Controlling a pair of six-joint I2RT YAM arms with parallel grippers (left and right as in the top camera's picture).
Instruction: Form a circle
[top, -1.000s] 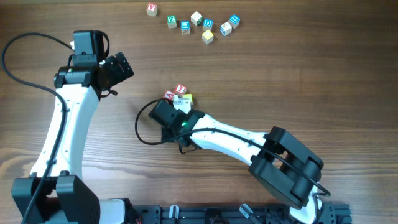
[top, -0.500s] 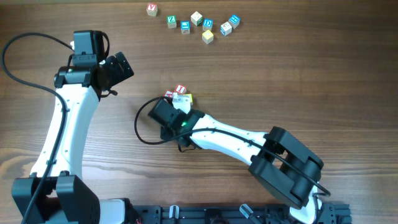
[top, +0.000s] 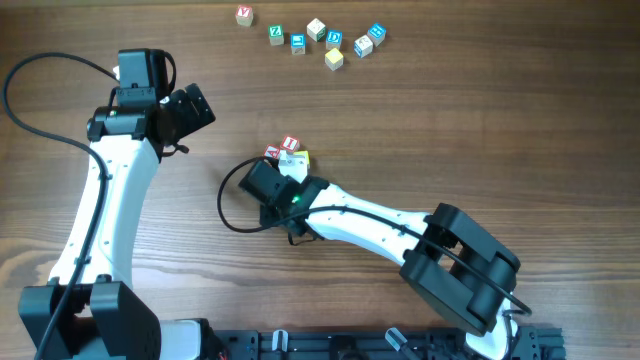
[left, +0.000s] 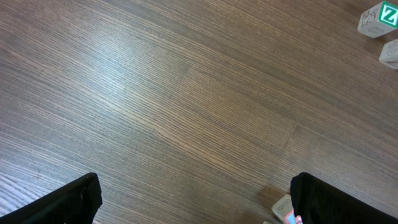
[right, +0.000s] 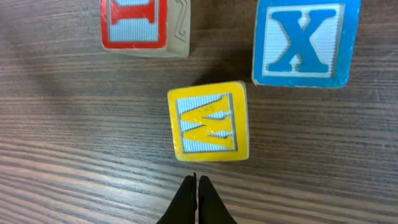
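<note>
1. On the brown wooden worktop (top: 450, 120), the circle of small wooden letter cubes (top: 288, 152) lies near the middle. It looks unfinished.
2. Your right tool (right: 196, 186) is pinched shut on nothing, just near of the cubes. Your left tool (top: 192, 106) gapes wide and empty, well apart to the left.
3. Nudge the yellow "W" cube (right: 210, 121) slowly through its centre, so it doesn't spin.

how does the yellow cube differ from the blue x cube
The yellow cube shows a yellow letter, W or M; the blue X cube shows a blue X. The yellow cube lies just ahead of the shut right hand; the blue X cube lies farther off, to one side. Both are letter cubes.
</note>
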